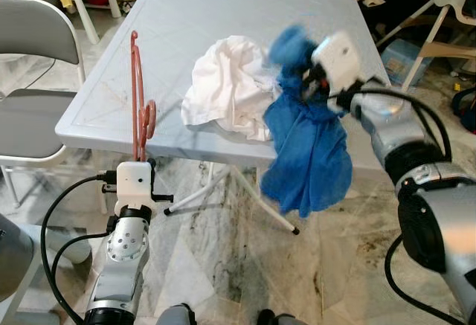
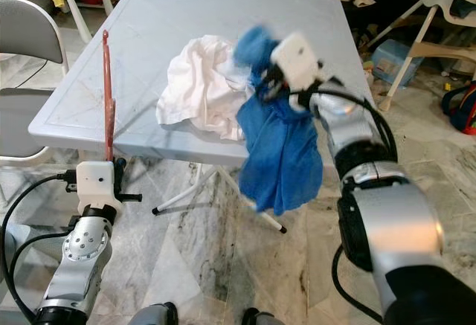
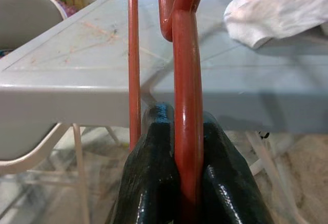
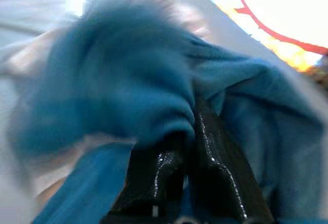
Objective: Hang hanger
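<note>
Garment lifted, hanger held ready: dressing step in hand.

Your left gripper [image 3: 187, 183] is clamped on the red hanger [image 1: 139, 94], upright at the table [image 1: 97, 102] edge; right gripper [image 4: 189, 147] pinches the blue cloth [image 1: 309, 154]. Next, I judge, bring cloth to hanger.

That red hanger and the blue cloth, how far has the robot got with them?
Both things are picked up. The left end effector is shut on the red hanger, held upright at the table edge. The right end effector is shut on the blue cloth, which dangles past the table's front edge. Left to do: the cloth is not on the hanger yet, and the white cloth lies on the table.
</note>
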